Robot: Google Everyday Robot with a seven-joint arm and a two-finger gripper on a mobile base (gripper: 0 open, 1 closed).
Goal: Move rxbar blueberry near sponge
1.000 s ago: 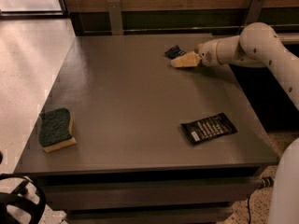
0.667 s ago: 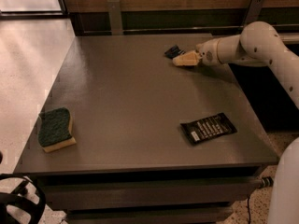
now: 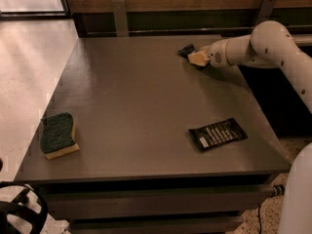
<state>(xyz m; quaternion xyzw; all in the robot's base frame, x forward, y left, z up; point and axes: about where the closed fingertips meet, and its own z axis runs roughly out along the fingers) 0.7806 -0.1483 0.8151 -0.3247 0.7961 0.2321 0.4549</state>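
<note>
In the camera view the gripper [image 3: 197,57] is low over the table [image 3: 136,96], well apart from the sponge [image 3: 58,134] at the corner diagonally opposite it, right against the rxbar blueberry [image 3: 185,49]. This looks like the grasping step, and next the bar needs lifting and carrying across to the sponge. The gripper hides much of the bar, so I cannot tell whether it grips it.

White arm [image 3: 273,43] outstretched leftward from the right edge, claw [image 3: 197,58] low at its tip.
</note>
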